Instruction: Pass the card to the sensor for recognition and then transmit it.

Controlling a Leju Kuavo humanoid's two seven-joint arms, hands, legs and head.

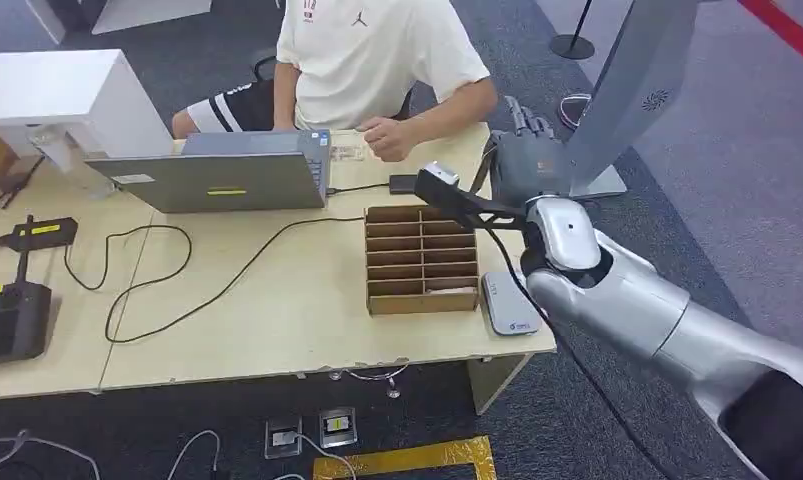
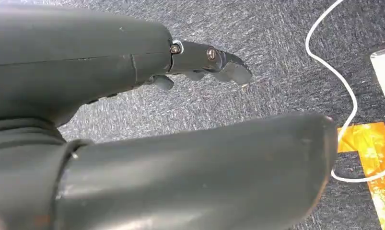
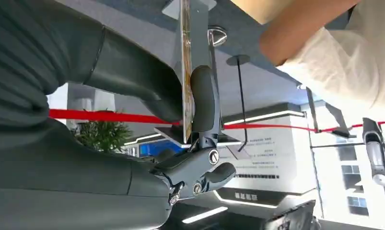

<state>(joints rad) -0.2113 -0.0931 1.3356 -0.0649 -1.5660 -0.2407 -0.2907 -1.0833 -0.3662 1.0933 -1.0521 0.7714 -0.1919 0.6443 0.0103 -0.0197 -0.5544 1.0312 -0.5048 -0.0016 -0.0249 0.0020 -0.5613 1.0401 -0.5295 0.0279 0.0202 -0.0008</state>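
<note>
In the right wrist view my right hand [image 3: 180, 143] pinches a thin card [image 3: 185, 72] between thumb and a finger, and the card shows edge-on. The head view has that hand [image 1: 522, 150] raised over the table's far right corner, its back towards me, a little right of the seated person's hand [image 1: 387, 138]. The grey-white card sensor [image 1: 507, 302] lies on the table near the front right edge, below my forearm. A wooden slotted card box [image 1: 422, 258] stands just left of it. My left hand [image 2: 204, 64] hangs over the carpet, fingers apart, holding nothing.
A person in a white shirt [image 1: 372, 50] sits at the far side behind a laptop [image 1: 222, 175]. Cables [image 1: 157, 290] cross the table, and a black device [image 1: 12, 320] sits at its left end. A grey sign stand [image 1: 637, 80] rises just right of my hand.
</note>
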